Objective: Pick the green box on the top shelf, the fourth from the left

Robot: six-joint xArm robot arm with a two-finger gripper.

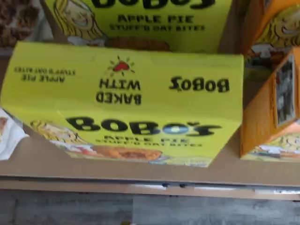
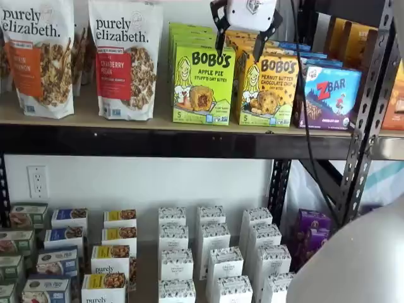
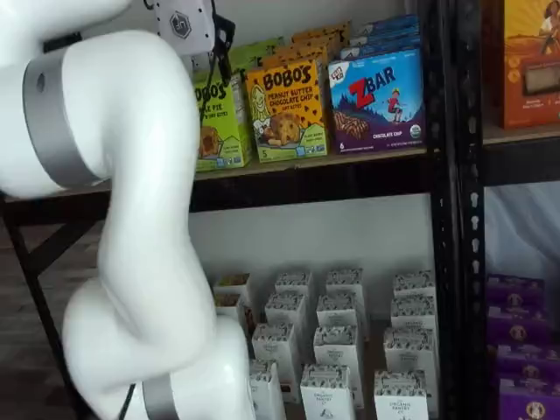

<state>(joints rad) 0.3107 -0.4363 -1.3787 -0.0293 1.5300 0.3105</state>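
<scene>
The green box stands upright at the front of the top shelf, with more green boxes in a row behind it. In both shelf views my gripper hangs in front of the shelf, level with the box tops. It is open, a plain gap shows between its black fingers, and nothing is held. It hangs over the gap between the green box and the orange box to its right. The wrist view looks down on the green box, showing its top face and front. My arm hides part of the green box.
An orange Bobo's box stands just off the green box's right side, then a blue ZBar box. Purely Elizabeth bags stand to the left. A black upright flanks the right. Small cartons fill the lower shelf. My white arm fills one view's left.
</scene>
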